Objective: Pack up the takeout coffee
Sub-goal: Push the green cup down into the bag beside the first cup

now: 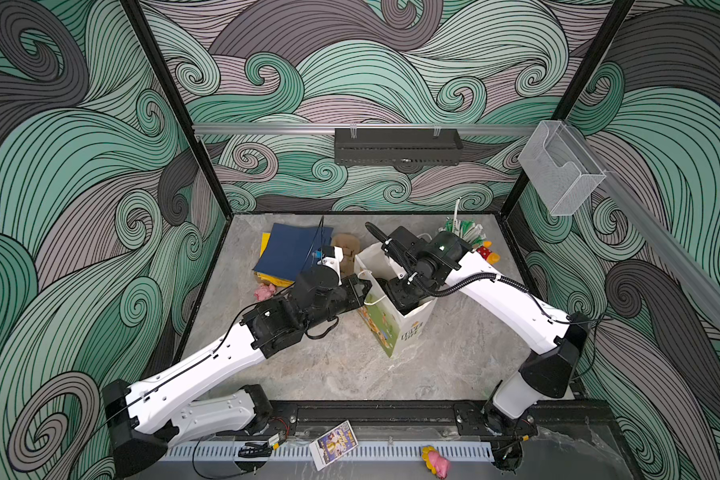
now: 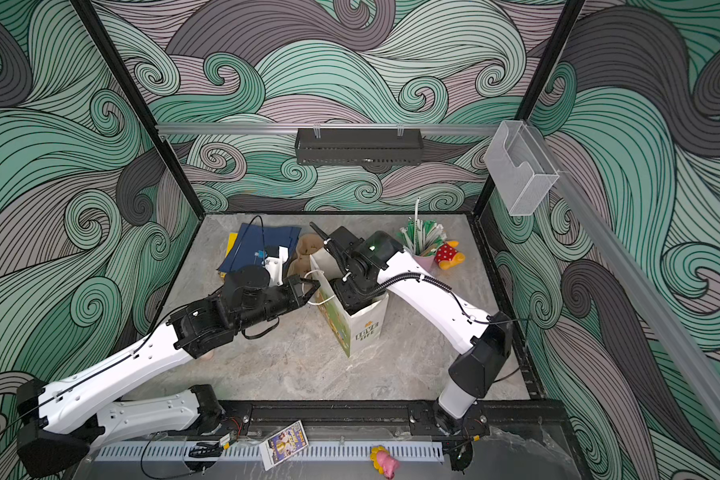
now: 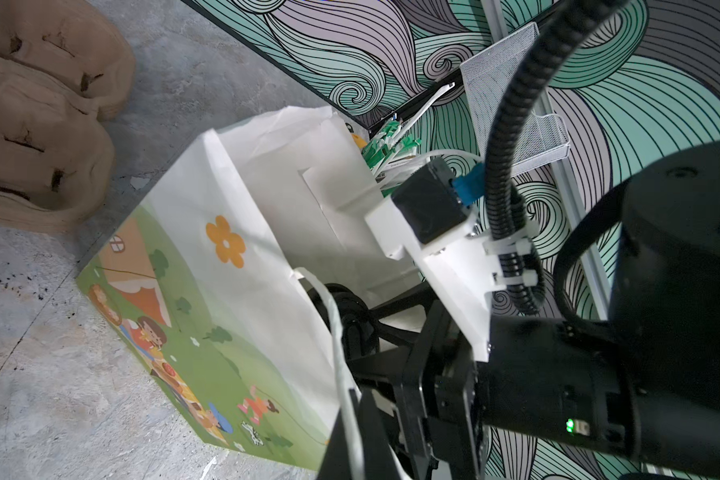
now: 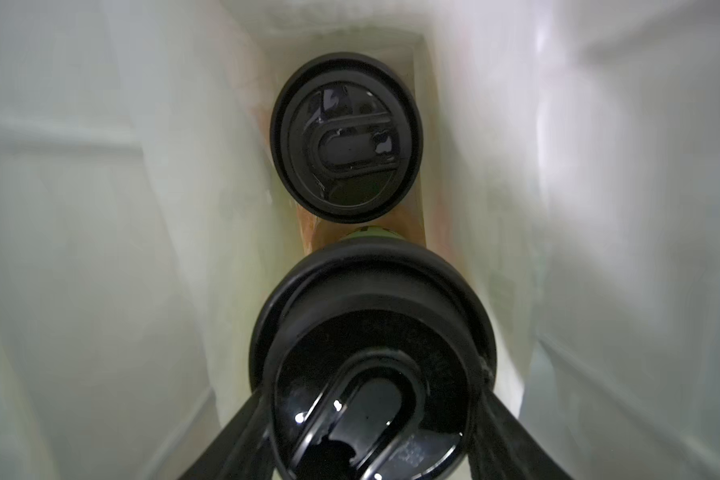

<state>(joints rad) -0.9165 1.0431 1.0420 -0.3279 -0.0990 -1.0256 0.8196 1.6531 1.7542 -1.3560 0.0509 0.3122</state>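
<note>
Arms meet at the paper bag [image 1: 408, 332], which stands upright in the middle of the surface [image 1: 329, 374]. The left arm stretches low and level from the near left, and its left hand [image 1: 364, 286] is pressed together on the bag's white handle [image 3: 335, 332]. The right arm arches over from the near right with its wrist bent down into the bag's mouth. Inside, the right hand [image 4: 373, 380] clasps one lidded cup [image 4: 371, 307] at the rim. A second lidded cup [image 4: 346, 137] sits deeper in the bag. That makes two cups and one bag.
</note>
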